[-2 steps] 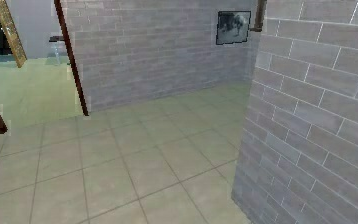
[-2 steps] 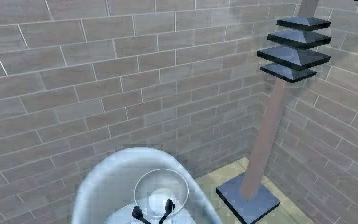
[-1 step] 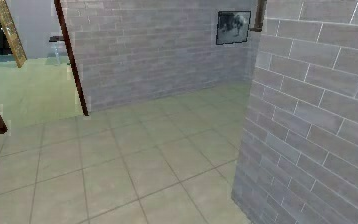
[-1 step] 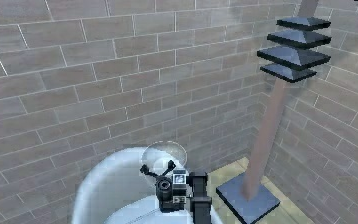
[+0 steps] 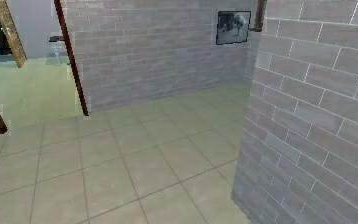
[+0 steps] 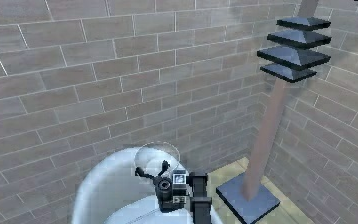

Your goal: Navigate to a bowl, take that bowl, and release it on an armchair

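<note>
Your gripper (image 6: 155,177) sits low at the arm side view's centre. A clear bowl (image 6: 155,157) lies at its far end, with a white rounded object (image 6: 105,196) behind both. You cannot tell the fingers' state, nor whether the bowl is held or resting. A floor lamp (image 6: 278,110) stands to the right against the brick wall (image 6: 97,90). The forward view gives you tiled floor (image 5: 127,160), a framed picture (image 5: 233,27) and a dark door frame (image 5: 73,60).

Claw (image 6: 150,174) nr clear bowl (image 6: 157,157), white seat (image 6: 102,192), lamp (image 6: 278,120)
</note>
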